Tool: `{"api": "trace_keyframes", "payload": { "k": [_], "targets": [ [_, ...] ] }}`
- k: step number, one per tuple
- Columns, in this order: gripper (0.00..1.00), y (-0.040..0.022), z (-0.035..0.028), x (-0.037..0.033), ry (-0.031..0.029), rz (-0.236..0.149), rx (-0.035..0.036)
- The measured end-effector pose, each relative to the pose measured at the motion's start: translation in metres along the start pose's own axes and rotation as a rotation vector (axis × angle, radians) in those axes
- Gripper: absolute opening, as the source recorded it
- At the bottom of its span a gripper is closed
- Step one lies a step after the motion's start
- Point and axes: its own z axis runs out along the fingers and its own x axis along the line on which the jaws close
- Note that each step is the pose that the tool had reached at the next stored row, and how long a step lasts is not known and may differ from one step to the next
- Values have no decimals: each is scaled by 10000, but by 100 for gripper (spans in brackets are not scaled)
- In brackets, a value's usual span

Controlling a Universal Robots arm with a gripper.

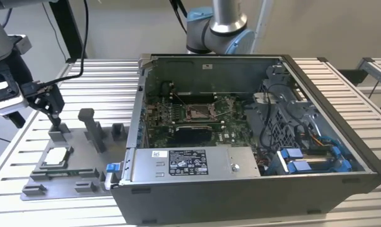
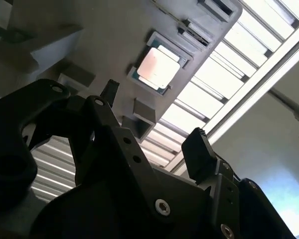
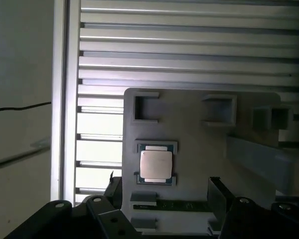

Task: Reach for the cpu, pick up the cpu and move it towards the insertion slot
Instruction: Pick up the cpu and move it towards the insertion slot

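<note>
Cpu (image 1: 56, 156) is lying flat in grey tray (image 1: 77, 161), just below and slightly nearer than gripper (image 1: 54, 118), which is hanging w/ fingers apart, gripping nothing.

a ribbed aluminium worktop (image 1: 102, 80) spans the exterior view. a plain pale wall (image 1: 127, 28) stands at twelve o'clock. another slatted bench (image 1: 379, 66) sits at three o'clock. bright light glares off the slats.

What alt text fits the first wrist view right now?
The cpu lies flat in a recess of a grey fixture on a slatted metal table. The black fingers stand open in the foreground, apart from the cpu and holding nothing.
</note>
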Motion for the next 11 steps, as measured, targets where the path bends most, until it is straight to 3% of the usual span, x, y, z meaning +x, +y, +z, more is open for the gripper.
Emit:
{"api": "trace_keyframes", "payload": {
  "k": [11],
  "targets": [
    [100, -18, 157, 7, 0, 0, 0]
  ]
}}
